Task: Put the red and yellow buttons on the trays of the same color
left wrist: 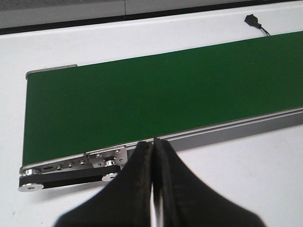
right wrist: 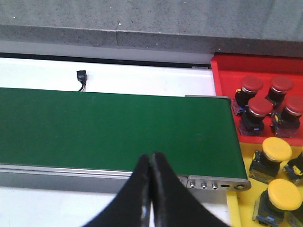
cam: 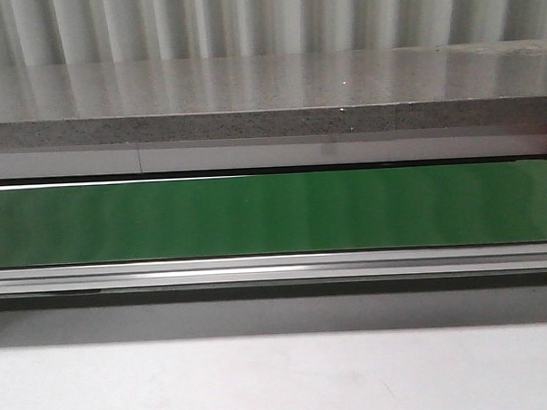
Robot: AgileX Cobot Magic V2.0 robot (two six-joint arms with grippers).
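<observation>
While both claws, the left gripper [left wrist: 152, 142] and the right gripper [right wrist: 151, 156], hang pressed together and empty over the green conveyor belt [right wrist: 113, 127], four red buttons [right wrist: 258, 107] sit on the red tray [right wrist: 227, 71] and yellow buttons [right wrist: 276, 149] on the yellow tray [right wrist: 244, 201] beside the belt's end.

left claw [left wrist: 152, 146] closed, empty, right claw [right wrist: 150, 158] closed, empty
</observation>
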